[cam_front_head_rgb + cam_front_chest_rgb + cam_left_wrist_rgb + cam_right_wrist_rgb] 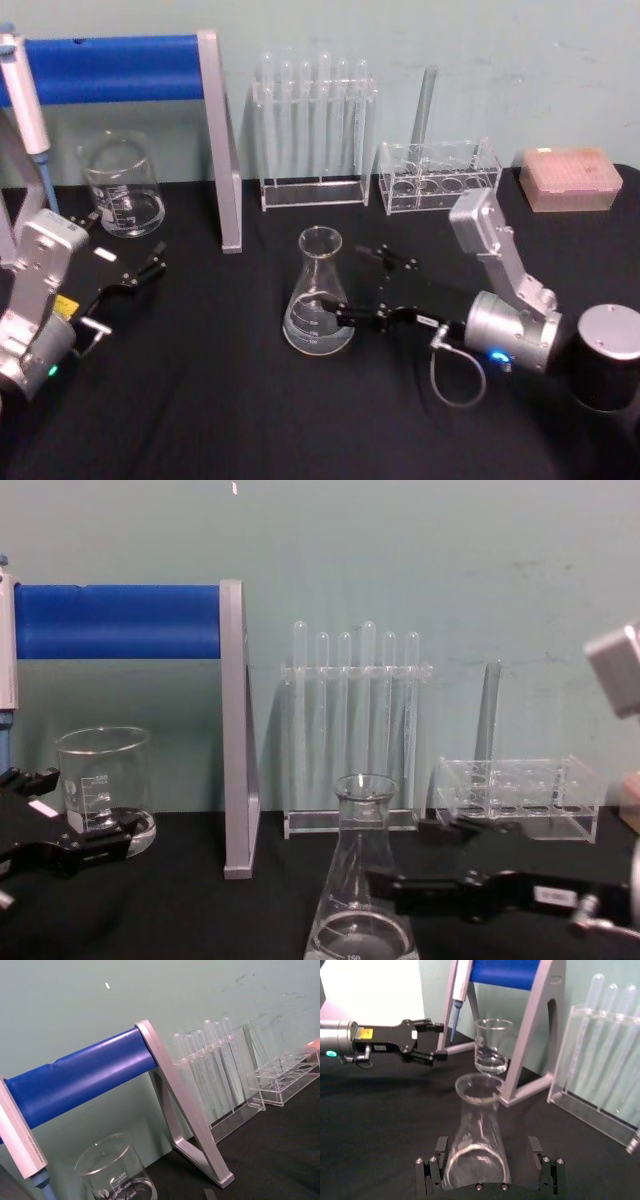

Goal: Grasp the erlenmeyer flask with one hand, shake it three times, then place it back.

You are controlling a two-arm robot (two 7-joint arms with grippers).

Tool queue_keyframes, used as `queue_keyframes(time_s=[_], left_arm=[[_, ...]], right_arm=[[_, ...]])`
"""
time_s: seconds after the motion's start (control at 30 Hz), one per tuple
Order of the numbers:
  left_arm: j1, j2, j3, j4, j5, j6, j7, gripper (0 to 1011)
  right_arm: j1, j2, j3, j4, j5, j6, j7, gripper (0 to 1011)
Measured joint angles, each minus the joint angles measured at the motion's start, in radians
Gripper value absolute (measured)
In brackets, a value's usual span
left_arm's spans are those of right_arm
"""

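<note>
the clear glass conical erlenmeyer flask [318, 295] stands upright on the black table [200, 400], near its middle, in front of the clear acrylic rack of thin test tubes [312, 130]. the right black gripper with long flat jaws [345, 287] reaches in from the right, its jaws spread wide with one on each side of the flask's lower body; in the right wrist view the flask [476, 1140] sits between the two jaws with a gap on both sides, so nothing is pinched. the left black gripper with a white tag [150, 262] rests at the table's left edge, just in front of the straight-sided glass beaker [122, 187], its fingers wide open and holding nothing. behind stands a grey stand with a blue bar [120, 68].
</note>
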Motion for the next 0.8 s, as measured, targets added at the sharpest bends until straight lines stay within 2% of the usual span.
queue_keyframes(time_s=[0.27,0.4,0.6,0.67,0.7,0.73,0.8], left_arm=[[0.000,0.000,0.000,0.000,0.000,0.000,0.000,1001],[0.000,0.000,0.000,0.000,0.000,0.000,0.000,1001],[0.000,0.000,0.000,0.000,0.000,0.000,0.000,1001],[0.000,0.000,0.000,0.000,0.000,0.000,0.000,1001],[0.000,0.000,0.000,0.000,0.000,0.000,0.000,1001],[0.000,0.000,0.000,0.000,0.000,0.000,0.000,1001],[0.000,0.000,0.000,0.000,0.000,0.000,0.000,1001]], right_arm=[[-0.046,0.074,0.039,-0.071,0.020,0.032,-0.017,1000],[-0.057,0.079,0.073,-0.091,0.022,0.026,-0.065,1000],[-0.059,0.044,0.123,-0.103,0.015,-0.008,-0.154,1000],[-0.061,0.008,0.155,-0.112,0.006,-0.022,-0.222,1000],[-0.061,0.008,0.155,-0.112,0.006,-0.022,-0.222,1000],[-0.064,-0.011,0.168,-0.117,0.000,-0.027,-0.261,1000],[-0.068,-0.033,0.184,-0.123,-0.005,-0.029,-0.301,1000]])
